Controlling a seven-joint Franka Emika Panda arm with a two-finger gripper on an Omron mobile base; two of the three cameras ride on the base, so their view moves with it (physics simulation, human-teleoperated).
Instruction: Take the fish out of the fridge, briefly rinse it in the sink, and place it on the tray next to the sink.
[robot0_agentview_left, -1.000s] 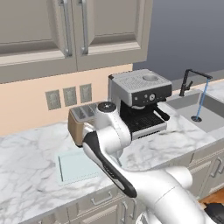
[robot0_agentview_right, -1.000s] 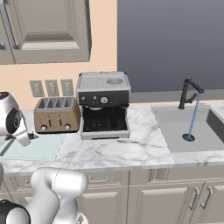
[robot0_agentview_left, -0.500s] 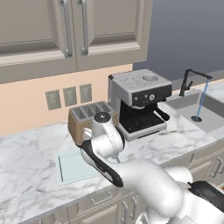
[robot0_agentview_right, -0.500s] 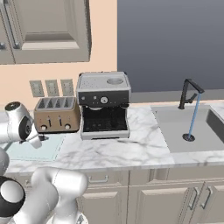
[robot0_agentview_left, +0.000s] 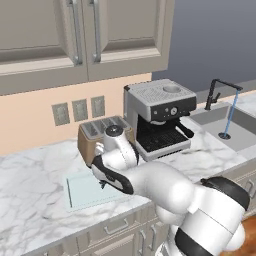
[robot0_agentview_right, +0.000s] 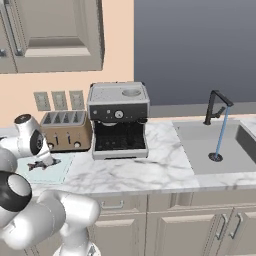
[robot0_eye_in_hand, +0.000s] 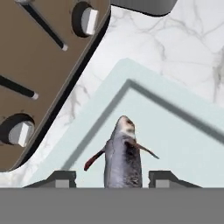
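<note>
The claw (robot0_eye_in_hand: 109, 177) hangs low over the tray (robot0_eye_in_hand: 183, 144), and the fish (robot0_eye_in_hand: 124, 159) lies between its two fingertips (robot0_eye_in_hand: 61, 177), which stand apart on either side with a gap showing between each tip and the fish's flanks. From that the claw reads as released, or just letting go; whether the fish rests flat on the tray or is a hair above it cannot be told. The fish's head points away from the claw, toward the tray's inner corner, and beyond that corner the toaster (robot0_eye_in_hand: 39, 74) stands just past the tray's rim. In the right base view the claw (robot0_agentview_right: 41, 164) sits over the tray (robot0_agentview_right: 57, 170) with the fish (robot0_agentview_right: 42, 163) a small dark shape under it, the toaster (robot0_agentview_right: 65, 131) close behind and the sink (robot0_agentview_right: 210, 145) well off to the far side past the coffee machine (robot0_agentview_right: 119, 120), with a stream of water falling from the faucet (robot0_agentview_right: 215, 106). As a judgement, the fetching and rinsing look done and the placing is at its end: what is left is to lift the claw clear and leave the fish on the tray.
</note>
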